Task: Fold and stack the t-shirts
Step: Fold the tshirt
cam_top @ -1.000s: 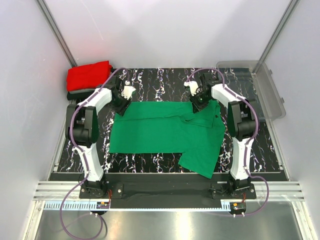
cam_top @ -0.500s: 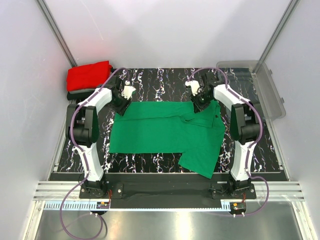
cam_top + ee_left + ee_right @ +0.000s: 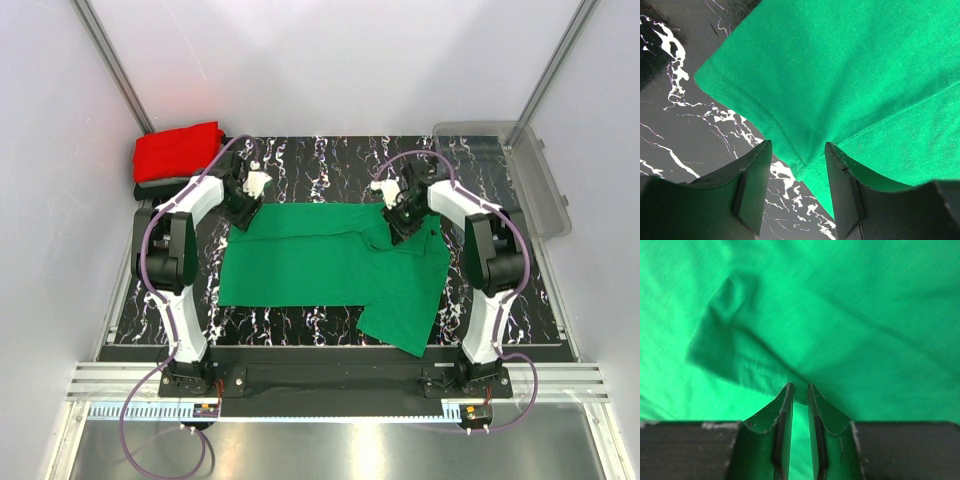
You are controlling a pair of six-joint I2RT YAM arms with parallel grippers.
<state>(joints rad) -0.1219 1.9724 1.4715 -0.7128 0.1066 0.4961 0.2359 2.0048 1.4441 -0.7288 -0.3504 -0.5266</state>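
The green t-shirt (image 3: 320, 262) lies spread out in the middle of the black marbled tabletop (image 3: 300, 155), its long side running left to right. Most of it is flat. A rumpled patch sits at its far right, and one flap of cloth hangs down towards the near edge on the right side.

The left hand (image 3: 797, 150) is at the far left corner of the shirt. In the left wrist view its two fingers (image 3: 755, 185) stand well apart, with the stitched hem and a little bare tabletop showing between them. The cloth lies loose in that gap and nothing is pinched.

The right hand (image 3: 799, 386) is down on the rumpled far right part of the same shirt. Its fingers (image 3: 782, 415) are drawn in to a narrow slit, and a ridge of green cloth runs into their tips, with creases spreading away from that spot. It has hold of a pinch of the shirt.

A folded red t-shirt (image 3: 178, 152) rests in the far left corner of the tabletop, on top of a dark folded t-shirt (image 3: 150, 190) whose edge shows beneath it. Both lie well apart from the green one. A clear plastic bin (image 3: 530, 180) stands at the far right corner, beside the right arm
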